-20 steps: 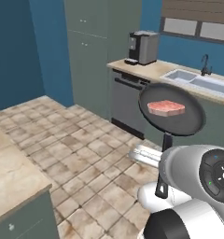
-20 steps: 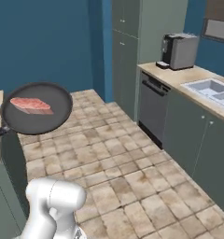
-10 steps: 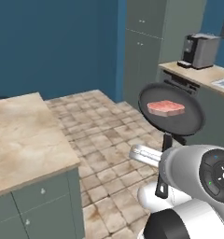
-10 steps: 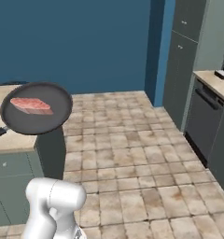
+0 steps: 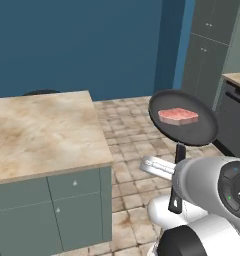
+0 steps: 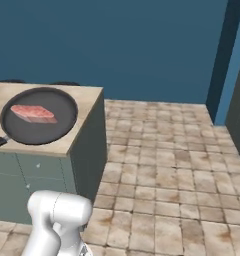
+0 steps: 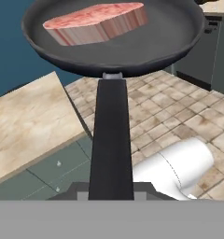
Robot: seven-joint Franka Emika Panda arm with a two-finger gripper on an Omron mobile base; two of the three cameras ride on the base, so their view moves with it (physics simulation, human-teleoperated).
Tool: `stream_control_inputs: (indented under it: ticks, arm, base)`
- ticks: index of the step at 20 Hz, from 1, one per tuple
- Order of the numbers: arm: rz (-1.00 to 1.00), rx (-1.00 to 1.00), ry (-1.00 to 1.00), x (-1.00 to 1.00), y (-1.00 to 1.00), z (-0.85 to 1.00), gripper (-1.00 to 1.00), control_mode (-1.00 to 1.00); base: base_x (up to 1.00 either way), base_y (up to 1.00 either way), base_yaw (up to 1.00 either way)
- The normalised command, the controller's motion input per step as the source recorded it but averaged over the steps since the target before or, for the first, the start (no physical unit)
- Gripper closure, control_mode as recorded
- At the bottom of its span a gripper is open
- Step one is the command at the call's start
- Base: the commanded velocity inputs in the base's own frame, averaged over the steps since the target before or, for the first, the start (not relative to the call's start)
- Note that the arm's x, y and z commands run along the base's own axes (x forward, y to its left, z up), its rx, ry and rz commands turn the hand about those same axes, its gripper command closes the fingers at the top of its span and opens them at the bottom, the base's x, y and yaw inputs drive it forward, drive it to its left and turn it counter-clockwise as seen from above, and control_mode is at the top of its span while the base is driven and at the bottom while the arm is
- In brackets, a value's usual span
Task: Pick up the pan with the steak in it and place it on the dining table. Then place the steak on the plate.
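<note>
Pan: the round shallow black frying pan (image 5: 183, 117) with a long straight black handle is held up in the air, level, above the tiled floor and to the right of the table in the left base view; in the right base view it shows against the table's near corner.
Steak: the small flat pinkish-red slab of raw meat (image 5: 178, 115) with paler marbling lies inside the pan, near its middle, touching the pan's bottom; its cut side is plain in the hand view (image 7: 96, 22).
Handle: runs from the pan's rim straight down toward the hand (image 7: 111, 140).
Gripper: the two-finger gripper (image 7: 111, 192) is clenched partway along the pan's handle; the tips themselves are hidden at the lower edge of the hand view.
Dining table: the long island with a beige marbled stone top (image 5: 39, 132) on grey-green panelled sides stands beside the pan, not touching it.
Floor: beige and brown stone tiles (image 6: 162, 170).
Wall: plain dark blue (image 6: 117, 45) behind the table.
Cabinets: tall grey-green doors (image 5: 209, 47) at the right.
</note>
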Motion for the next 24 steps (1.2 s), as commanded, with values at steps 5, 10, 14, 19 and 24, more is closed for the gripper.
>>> stream_control_inputs:
  ticks: [5,10,14,19,24]
  arm:
    - [0.00,0.00,0.00,0.00,0.00,0.00,1.00,1.00]
    - [0.00,0.00,0.00,0.00,0.00,0.00,1.00,1.00]
    - [0.00,0.00,0.00,0.00,0.00,0.00,1.00,1.00]
    - [0.00,0.00,0.00,0.00,0.00,0.00,1.00,1.00]
    - [0.00,0.00,0.00,0.00,0.00,0.00,1.00,1.00]
  base:
    - [-0.04,-0.04,0.16]
    - [0.00,0.00,0.00]
    - [0.00,-0.20,0.00]
    - [0.00,-0.82,0.01]
    - [0.00,-0.87,0.00]
